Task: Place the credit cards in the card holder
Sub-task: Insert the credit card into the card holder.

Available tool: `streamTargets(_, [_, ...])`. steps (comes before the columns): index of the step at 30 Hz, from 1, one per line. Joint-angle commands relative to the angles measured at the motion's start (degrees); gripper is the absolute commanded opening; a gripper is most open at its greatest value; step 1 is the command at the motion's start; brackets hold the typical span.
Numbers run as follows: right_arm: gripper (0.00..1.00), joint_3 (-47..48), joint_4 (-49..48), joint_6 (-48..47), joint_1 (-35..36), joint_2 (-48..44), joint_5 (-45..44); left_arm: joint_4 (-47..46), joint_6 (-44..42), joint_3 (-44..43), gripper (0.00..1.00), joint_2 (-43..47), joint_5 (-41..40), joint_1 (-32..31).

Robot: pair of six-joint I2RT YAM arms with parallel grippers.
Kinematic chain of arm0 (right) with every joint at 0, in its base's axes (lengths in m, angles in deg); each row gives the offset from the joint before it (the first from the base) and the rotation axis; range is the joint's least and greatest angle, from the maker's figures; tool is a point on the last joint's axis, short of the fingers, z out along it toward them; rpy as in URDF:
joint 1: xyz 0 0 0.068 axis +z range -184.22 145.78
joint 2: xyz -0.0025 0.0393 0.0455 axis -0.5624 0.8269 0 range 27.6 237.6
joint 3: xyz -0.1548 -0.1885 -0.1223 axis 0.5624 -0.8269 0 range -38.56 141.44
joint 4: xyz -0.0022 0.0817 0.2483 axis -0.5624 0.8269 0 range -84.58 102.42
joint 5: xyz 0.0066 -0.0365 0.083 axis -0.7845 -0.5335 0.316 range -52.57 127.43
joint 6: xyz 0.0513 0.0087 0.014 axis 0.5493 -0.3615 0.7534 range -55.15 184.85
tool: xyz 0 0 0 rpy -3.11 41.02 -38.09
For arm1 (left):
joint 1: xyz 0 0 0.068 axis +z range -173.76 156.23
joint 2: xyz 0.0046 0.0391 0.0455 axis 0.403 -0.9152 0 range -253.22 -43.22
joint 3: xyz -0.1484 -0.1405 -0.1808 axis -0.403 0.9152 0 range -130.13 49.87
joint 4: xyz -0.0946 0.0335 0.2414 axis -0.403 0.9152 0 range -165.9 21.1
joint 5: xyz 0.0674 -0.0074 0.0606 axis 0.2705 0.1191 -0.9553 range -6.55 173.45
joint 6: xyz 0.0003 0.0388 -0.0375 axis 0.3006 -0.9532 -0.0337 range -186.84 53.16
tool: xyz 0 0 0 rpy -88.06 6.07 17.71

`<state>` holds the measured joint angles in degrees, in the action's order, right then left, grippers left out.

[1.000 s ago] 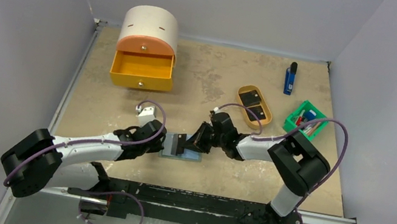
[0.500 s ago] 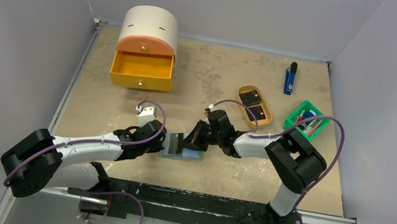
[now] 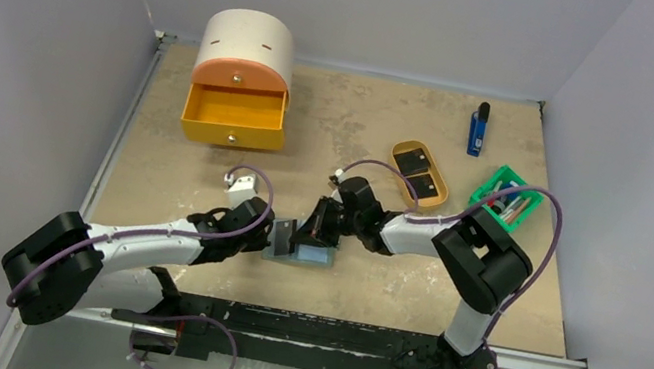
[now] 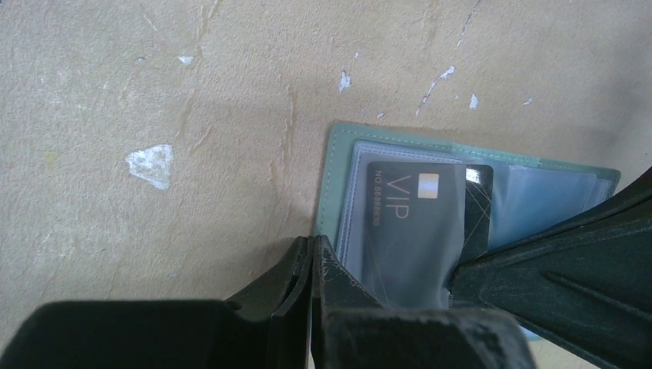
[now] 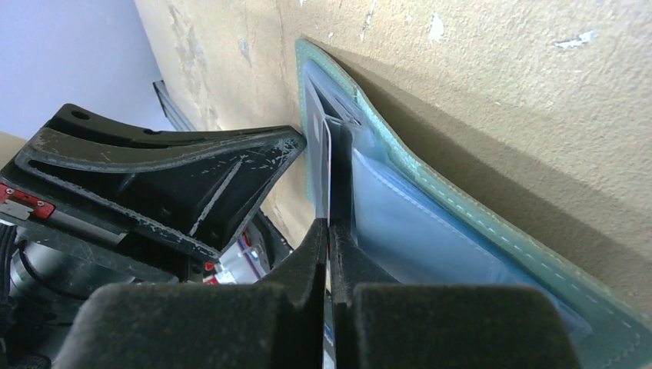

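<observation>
Far left on the tabletop point(image 3: 365, 120) stands an orange drawer box point(image 3: 233, 117). Mid-scene, the left pincer point(image 4: 311, 257) is clenched on the left edge of the open card holder point(image 3: 315, 257). The right pincer point(image 5: 329, 238), crowding over it, grasps a VIP credit card point(image 4: 407, 223) half inside a pocket. Farther right, 2 cards point(image 3: 422, 184) lie in an oval tray point(image 3: 428, 205).

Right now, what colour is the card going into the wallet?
The card is black with pale VIP lettering, clearest in the left wrist view.

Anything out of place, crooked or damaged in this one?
Nothing serious. The black card sits only partway in a clear pocket of the card holder, one corner poking past it, with the right gripper shut on its edge. The tabletop has white chips, and the yellow drawer stands open.
</observation>
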<state>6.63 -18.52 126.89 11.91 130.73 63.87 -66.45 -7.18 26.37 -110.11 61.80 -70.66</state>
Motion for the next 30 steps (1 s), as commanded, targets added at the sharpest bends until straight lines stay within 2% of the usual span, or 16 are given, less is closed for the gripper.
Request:
streamTargets(1, [0.0,2.38,1.54,-1.69,0.98,0.51,2.14,-2.87,2.12,0.63,0.0,-0.71,2.34,0.03])
streamTargets(7, [0.3,1.11,2.06,-0.86,0.98,-0.78,0.84,-2.44,2.16,0.73,0.0,-0.11,1.88,0.04])
streamTargets(10, [0.39,0.97,2.53,-0.77,0.98,-1.04,0.29,-2.52,2.17,0.9,0.0,0.18,1.95,0.05])
streamTargets(14, [0.42,1.87,2.37,-0.78,0.98,-0.55,0.11,-2.58,2.2,0.84,0.0,0.27,2.21,-0.01])
streamTargets(25, [0.43,6.26,3.99,-3.0,1.77,0.97,2.99,-6.48,2.3,1.29,0.0,1.6,5.37,0.02])
streamTargets(28, [0.43,6.28,8.66,-4.03,1.77,-1.9,2.63,-3.61,2.02,0.26,0.0,2.83,3.63,0.05])
streamTargets(30, [0.44,7.18,14.84,-6.39,1.77,-5.29,-0.83,-1.43,1.58,-0.35,0.0,4.24,2.05,-0.01])
